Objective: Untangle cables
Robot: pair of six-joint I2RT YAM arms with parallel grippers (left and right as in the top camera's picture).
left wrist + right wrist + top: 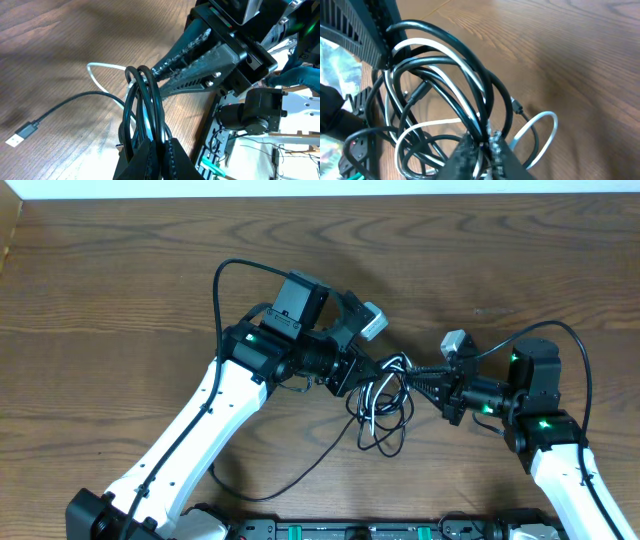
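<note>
Overhead: I find the cables [385,395] bunched in the air between the arms. The left gripper [378,368] and right gripper [412,370] meet at the top of the bundle.

Left wrist: the left gripper is clamped on black loops held off the wood. The white cable [102,65] and a USB plug [21,135] trail below.

Right wrist: the right gripper is pinched onto black and white strands.

One white cable [435,46], perhaps two black cables [150,100] (too tangled to count), two grippers [159,145] [482,137].
</note>
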